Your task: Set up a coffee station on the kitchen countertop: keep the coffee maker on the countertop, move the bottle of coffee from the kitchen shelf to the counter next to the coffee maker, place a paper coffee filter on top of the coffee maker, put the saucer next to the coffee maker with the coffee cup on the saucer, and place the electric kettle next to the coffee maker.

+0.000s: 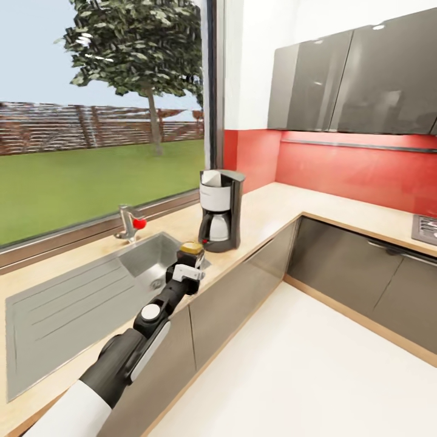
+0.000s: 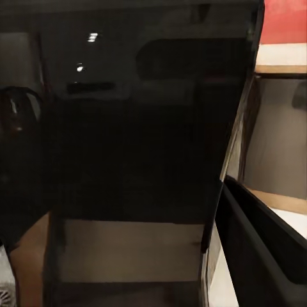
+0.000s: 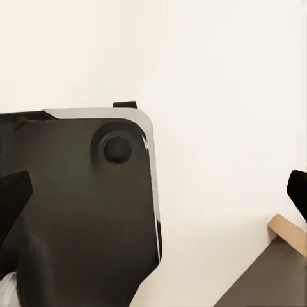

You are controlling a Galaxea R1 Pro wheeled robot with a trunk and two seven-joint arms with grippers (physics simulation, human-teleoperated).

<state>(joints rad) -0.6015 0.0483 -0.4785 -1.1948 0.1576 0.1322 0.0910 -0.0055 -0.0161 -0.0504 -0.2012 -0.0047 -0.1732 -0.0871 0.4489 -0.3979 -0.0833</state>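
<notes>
The coffee maker (image 1: 220, 209), dark grey with white front parts and a small carafe, stands on the light wood kitchen countertop (image 1: 270, 209) just right of the sink. My left arm reaches over the sink's right corner. Its gripper (image 1: 189, 267) is shut on the bottle of coffee (image 1: 192, 249), whose yellow-gold cap shows above the fingers, close in front-left of the coffee maker. In the left wrist view a dark glossy body (image 2: 134, 141) sits right before the camera, with one black finger (image 2: 256, 246) beside it. My right gripper (image 3: 153, 192) is open, with its dark fingertips (image 3: 13, 195) far apart over white floor.
A grey inset sink (image 1: 73, 297) with a drainboard lies left of the coffee maker, with a faucet (image 1: 127, 223) with a red knob behind it. Grey cabinets (image 1: 358, 273) run under the L-shaped counter. A cooktop corner (image 1: 426, 229) shows far right. The robot's dark base (image 3: 83, 211) is below the right gripper.
</notes>
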